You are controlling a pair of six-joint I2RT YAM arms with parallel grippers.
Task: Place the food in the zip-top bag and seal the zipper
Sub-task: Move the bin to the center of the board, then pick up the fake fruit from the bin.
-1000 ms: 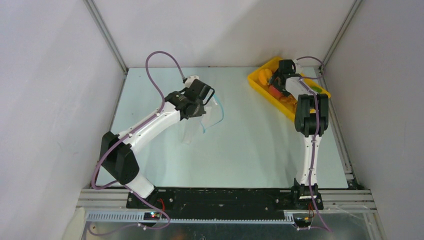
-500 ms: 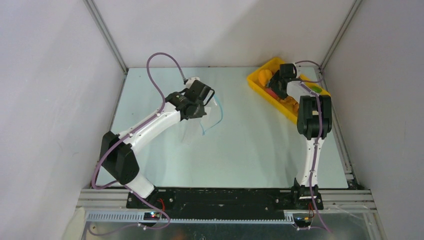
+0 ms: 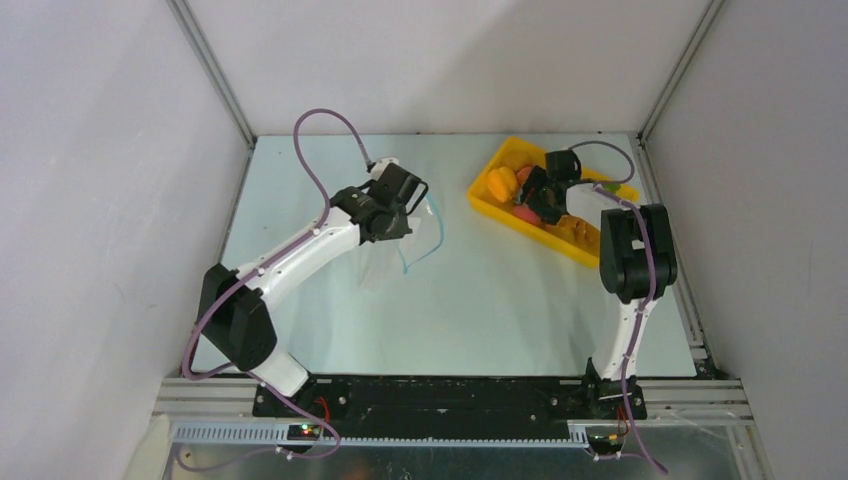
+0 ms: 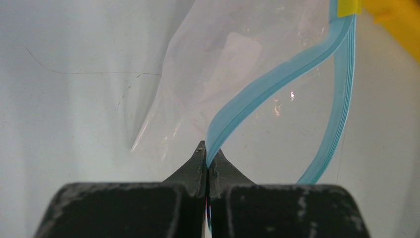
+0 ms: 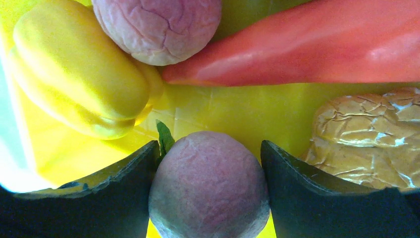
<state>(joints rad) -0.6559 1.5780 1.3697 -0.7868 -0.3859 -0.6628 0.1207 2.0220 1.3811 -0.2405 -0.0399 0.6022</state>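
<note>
Left gripper (image 4: 207, 154): you have its fingers pressed together on the zipper (image 4: 277, 79), pinching one teal lip partway along its length.
Zip-top bag (image 3: 380, 258): it sits left of the table's (image 3: 500, 300) middle, at the left gripper, with its clear body trailing toward the near edge.
Bag axis: the zipper's length runs roughly far to near in the top view. The mouth faces right, toward the yellow tray (image 3: 483, 205).
Left wrist only: here you see the two teal lips parted, one rising from the fingertips and the other bowing out to the right. A white label patch (image 4: 242, 49) shows through the plastic. The top view gives only a thin teal curve.
Between the arms: bare table separates the bag from the tray; they lie well apart.
Tray: it lies slantwise at the far right with the food in it. Your right arm's elbow (image 3: 632, 240) hides its right end from above.
Right gripper (image 5: 209, 148): it is down in the tray, with both fingers against the sides of a peach (image 5: 209, 193) and closed on it. You cannot tell whether the peach is lifted.
Right wrist only: the crowding shows here. The yellow fruit (image 5: 74, 74) is at left and a second peach (image 5: 158, 25) beyond. A red pepper lies crosswise ahead, an amber piece (image 5: 366, 139) just beside the right finger. A green leaf (image 5: 165, 139) touches the held peach.
</note>
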